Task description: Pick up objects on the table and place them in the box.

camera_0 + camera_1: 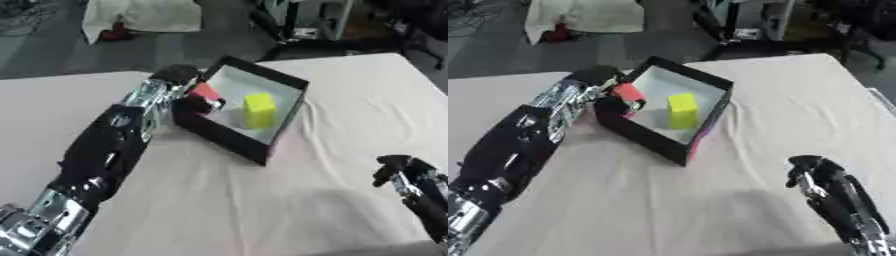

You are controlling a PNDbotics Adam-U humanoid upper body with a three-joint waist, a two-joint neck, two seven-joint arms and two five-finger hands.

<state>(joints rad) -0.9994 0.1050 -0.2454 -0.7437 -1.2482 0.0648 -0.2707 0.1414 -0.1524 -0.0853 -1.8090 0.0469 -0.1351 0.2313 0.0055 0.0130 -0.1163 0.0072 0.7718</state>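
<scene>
A black box (282,116) with a white inside stands in the middle of the table. A yellow block (259,110) stands upright inside it. My left hand (186,95) reaches over the box's left wall, its fingers curled on a small red block (206,91) held just above the box's inside. My right hand (816,176) shows at the lower right, apart from the box, with fingers curled and nothing in them.
A white cloth covers the table (262,200). Beyond the far table edge, on the floor, lie a pale sheet (144,15) and dark equipment (306,25).
</scene>
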